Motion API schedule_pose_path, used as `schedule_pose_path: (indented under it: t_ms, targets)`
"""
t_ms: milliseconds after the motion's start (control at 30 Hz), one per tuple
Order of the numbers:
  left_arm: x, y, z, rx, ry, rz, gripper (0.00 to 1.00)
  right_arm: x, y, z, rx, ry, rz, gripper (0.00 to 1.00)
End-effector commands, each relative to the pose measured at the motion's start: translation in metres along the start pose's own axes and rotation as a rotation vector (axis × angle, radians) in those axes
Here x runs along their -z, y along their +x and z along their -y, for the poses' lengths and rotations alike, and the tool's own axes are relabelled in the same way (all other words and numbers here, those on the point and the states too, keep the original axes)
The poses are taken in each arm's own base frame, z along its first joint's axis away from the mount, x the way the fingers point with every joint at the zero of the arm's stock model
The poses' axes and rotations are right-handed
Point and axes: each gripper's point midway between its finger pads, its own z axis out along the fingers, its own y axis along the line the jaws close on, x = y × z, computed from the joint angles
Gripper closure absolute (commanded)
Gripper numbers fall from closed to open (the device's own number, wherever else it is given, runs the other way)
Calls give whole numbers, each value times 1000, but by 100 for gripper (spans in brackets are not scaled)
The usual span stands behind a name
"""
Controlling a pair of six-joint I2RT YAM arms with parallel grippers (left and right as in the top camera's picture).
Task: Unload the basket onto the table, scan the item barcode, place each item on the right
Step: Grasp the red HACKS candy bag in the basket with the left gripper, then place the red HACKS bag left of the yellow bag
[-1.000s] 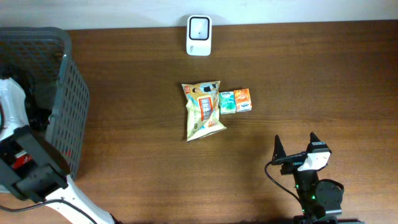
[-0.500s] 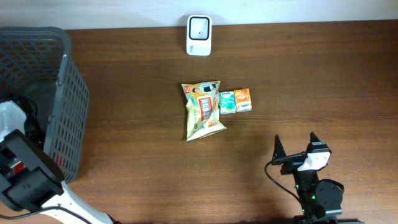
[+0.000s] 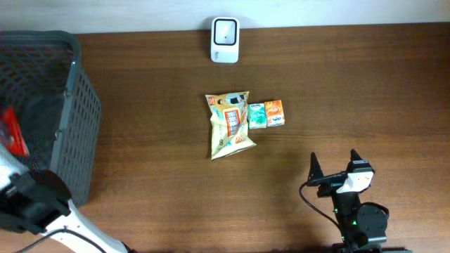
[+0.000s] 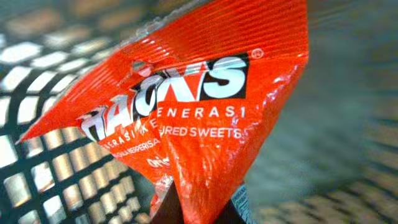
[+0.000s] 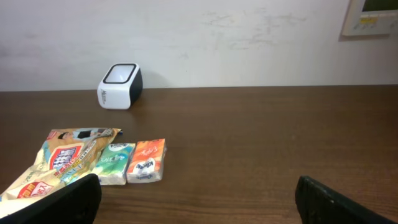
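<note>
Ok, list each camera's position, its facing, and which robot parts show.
Overhead: above the table, looking straight down; left arm and right gripper show.
Left wrist: at the basket, close on the red sweets bag the left gripper pinches.
Right wrist: low, facing the wall and scanner; own fingertips at bottom corners.
Shared: overhead and right wrist both show scanner, snack bag.

A glossy orange-red sweets packet [image 4: 205, 106] fills the frame, with white lettering across its creased, tilted foil. Its lower corner is pinched between two dark fingers [image 4: 163, 210] at the bottom edge. Behind it is the blurred dark mesh of a basket [image 4: 43, 180], pale gaps showing through
</note>
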Motion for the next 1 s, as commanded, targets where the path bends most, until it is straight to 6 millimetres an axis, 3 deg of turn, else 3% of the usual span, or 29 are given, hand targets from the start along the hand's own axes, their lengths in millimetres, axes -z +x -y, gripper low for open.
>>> schedule_pose_path:
  t_ms: [0, 67, 100, 167, 233, 267, 333, 367, 433, 533, 600, 667, 733, 767, 833, 867, 900, 933, 967]
  targets:
    - [112, 1, 52, -191, 482, 146, 100, 0, 3, 1, -12, 3, -5, 1]
    - [191, 23, 78, -328, 748, 266, 100, 0, 3, 1, -12, 3, -6, 1]
    - [217, 36, 86, -393, 820, 312, 100, 0, 3, 1, -12, 3, -6, 1]
    - [275, 90, 111, -619, 963, 417, 100, 0, 3, 1, -12, 3, -6, 1]
    - [299, 147, 138, -794, 1052, 399, 100, 0, 3, 1, -12, 3, -6, 1]
    - [302, 169, 149, -870, 1071, 382, 100, 0, 3, 1, -12, 3, -6, 1]
    - [298, 234, 177, -1035, 1091, 271, 100, 0, 3, 1, -12, 3, -5, 1]
    - [286, 274, 190, -1129, 1073, 172, 100, 0, 3, 1, -12, 3, -5, 1]
    - [244, 315, 203, -1238, 892, 93, 100, 0, 3, 1, -12, 3, -6, 1]
    - [171, 352, 214, -1360, 601, 47, 98, 0, 3, 1, -12, 3, -6, 1]
    - [109, 381, 229, -1427, 464, 14, 100, 0, 3, 1, -12, 3, -6, 1]
    - [57, 400, 249, -1445, 417, 20, 100, 0, 3, 1, -12, 4, -5, 1]
    - [21, 413, 262, -1445, 411, 23, 99, 0, 3, 1, -12, 3, -5, 1]
    - [-2, 421, 266, -1449, 400, 17, 86, 0, 3, 1, -12, 3, -5, 1]
    - [-22, 419, 265, -1455, 337, 35, 83, 0, 3, 1, -12, 3, -6, 1]
    - [-24, 415, 265, -1454, 315, 54, 66, 0, 3, 1, -12, 3, -6, 1]
    - [-24, 415, 266, -1454, 316, 56, 13, 0, 3, 1, -12, 3, -6, 1]
    - [-24, 416, 266, -1455, 316, 55, 0, 0, 3, 1, -12, 3, -6, 1]
    - [-24, 416, 265, -1456, 315, 54, 5, 0, 3, 1, -12, 3, -6, 1]
